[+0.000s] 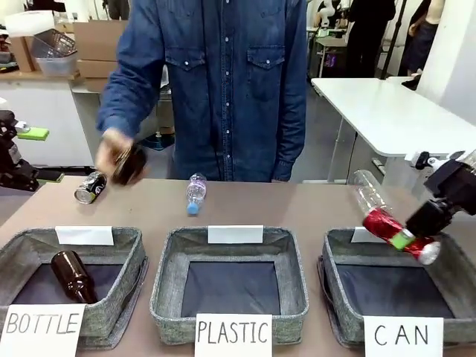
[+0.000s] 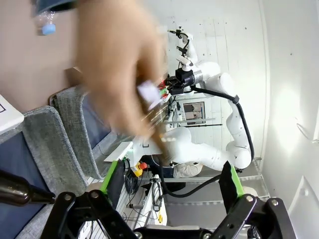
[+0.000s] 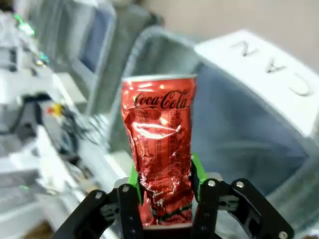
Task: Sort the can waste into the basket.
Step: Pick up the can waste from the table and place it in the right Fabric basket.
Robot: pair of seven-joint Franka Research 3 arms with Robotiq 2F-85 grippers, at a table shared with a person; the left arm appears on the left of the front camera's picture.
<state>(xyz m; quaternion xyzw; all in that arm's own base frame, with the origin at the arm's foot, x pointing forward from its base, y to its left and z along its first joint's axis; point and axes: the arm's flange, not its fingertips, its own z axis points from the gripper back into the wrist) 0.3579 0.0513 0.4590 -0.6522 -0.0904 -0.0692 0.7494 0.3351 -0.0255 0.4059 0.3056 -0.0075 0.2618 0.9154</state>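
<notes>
A brown surface [image 1: 312,204] spans the front view, with a person [image 1: 223,89] in denim at its far edge. Of three grey baskets along the bottom, the CAN basket [image 1: 338,297] sits lower right and looks empty. Over its far rim the robot's right hand [image 1: 405,238] is clenched on the dented red Coca-Cola can [image 1: 383,225]. The carry looks nearly done; next it should centre over the dark bottom and let go. The robot's left hand [image 2: 172,181] is released and empty. The black-and-silver can [image 1: 90,187] lies middle left, beyond the BOTTLE basket [image 1: 111,312].

Front faces person [image 1: 223,74]; right wrist near basket [image 3: 154,55].
</notes>
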